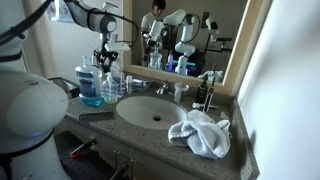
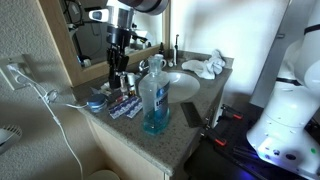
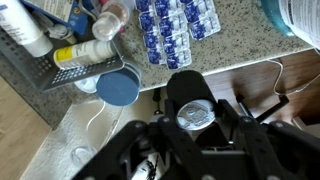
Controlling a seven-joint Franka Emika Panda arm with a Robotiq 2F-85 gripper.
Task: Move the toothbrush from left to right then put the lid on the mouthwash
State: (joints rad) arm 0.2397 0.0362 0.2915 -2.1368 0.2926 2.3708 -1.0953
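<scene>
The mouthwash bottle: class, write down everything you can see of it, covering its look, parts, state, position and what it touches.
The mouthwash bottle is tall and made of clear plastic, with a wide body that tapers to a narrow neck. Bright blue liquid fills only the lower part of the body. It stands upright on the speckled stone counter, beside the sink. In an exterior view a smaller bottle stands close beside it. Its top is too small to tell whether a lid is on.

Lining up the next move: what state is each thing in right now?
Mouthwash: upright, blue liquid inside; cap unclear.
Towel: crumpled in a heap.
Blister packs: lying flat.
End effector: raised; partly closed, holding something.
</scene>
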